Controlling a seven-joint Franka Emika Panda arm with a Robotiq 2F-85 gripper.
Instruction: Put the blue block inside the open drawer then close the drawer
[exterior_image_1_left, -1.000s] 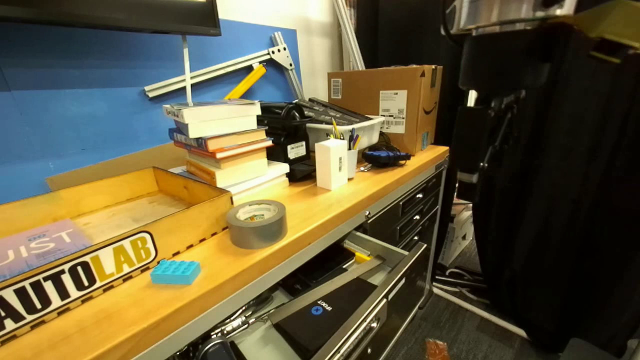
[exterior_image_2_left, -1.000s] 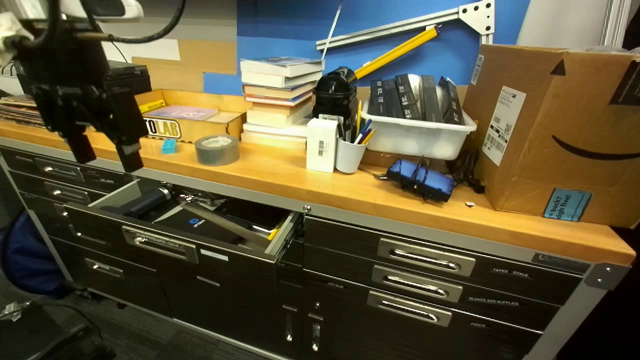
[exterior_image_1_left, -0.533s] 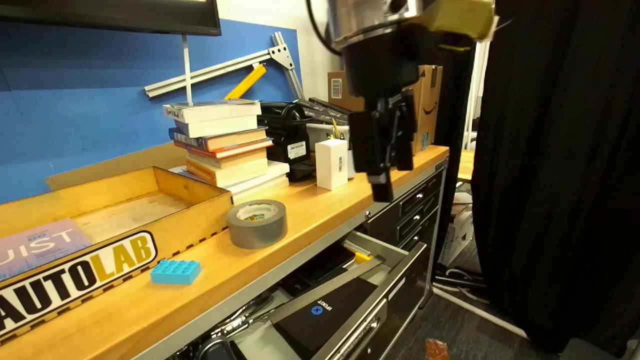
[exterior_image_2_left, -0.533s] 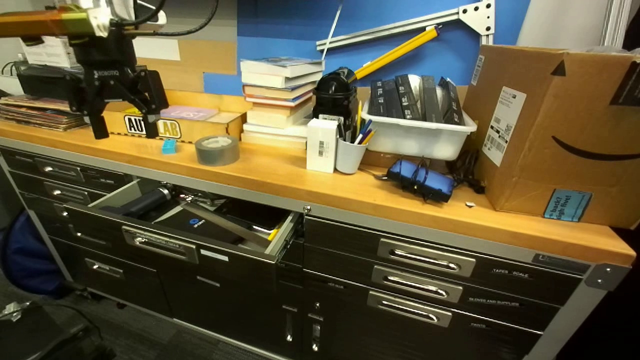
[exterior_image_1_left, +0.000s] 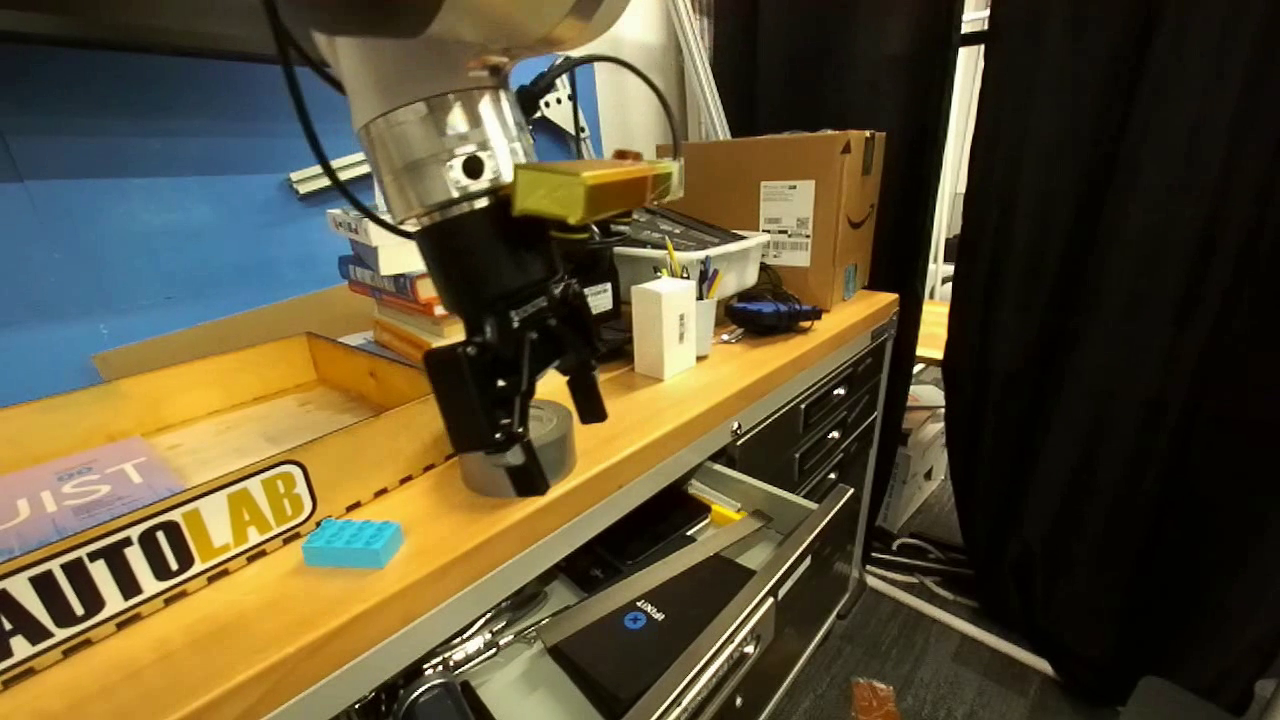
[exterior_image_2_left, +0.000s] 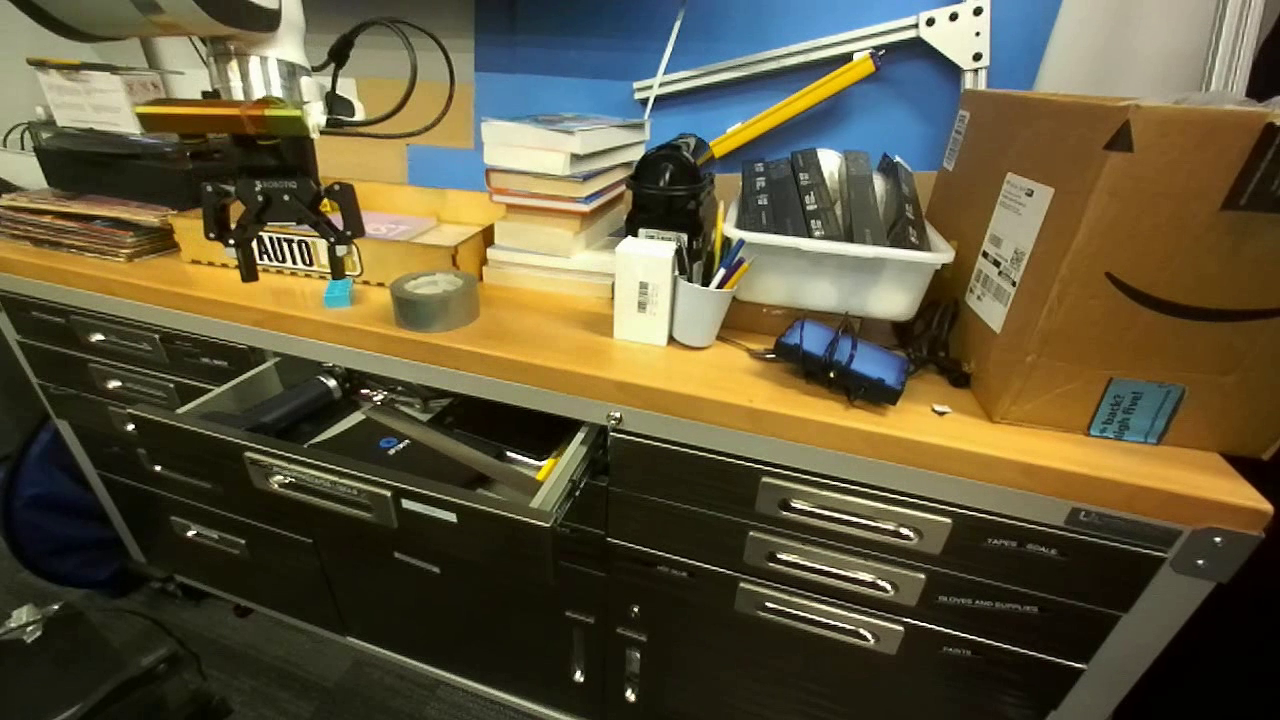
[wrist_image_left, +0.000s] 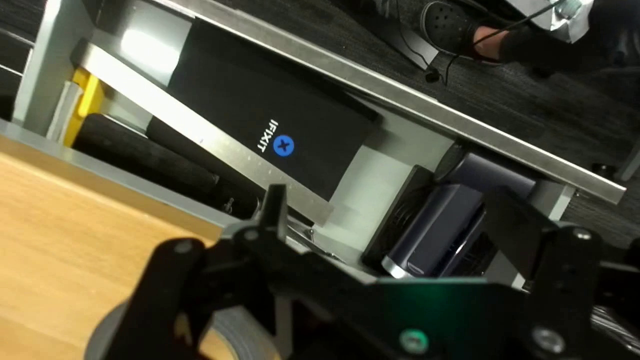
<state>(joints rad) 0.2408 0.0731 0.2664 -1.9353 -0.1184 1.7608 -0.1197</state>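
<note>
The light-blue studded block lies flat on the wooden worktop in front of the AUTOLAB tray; it also shows in an exterior view. It is out of view in the wrist view. My gripper is open and empty, pointing down above the worktop, apart from the block. In an exterior view my gripper has one fingertip just above the block in the picture. In the wrist view its open fingers frame part of the drawer. The drawer is pulled open; its front rail shows in the wrist view.
The grey tape roll stands beside the block, partly behind my gripper in an exterior view. The AUTOLAB tray, book stack and white box line the worktop. The drawer holds a black IFIXIT case and metal ruler.
The arm has swung from near the drawer's front side in over the worktop, closer to the block and tape roll. The gripper stays open. The block and drawer have not moved.
</note>
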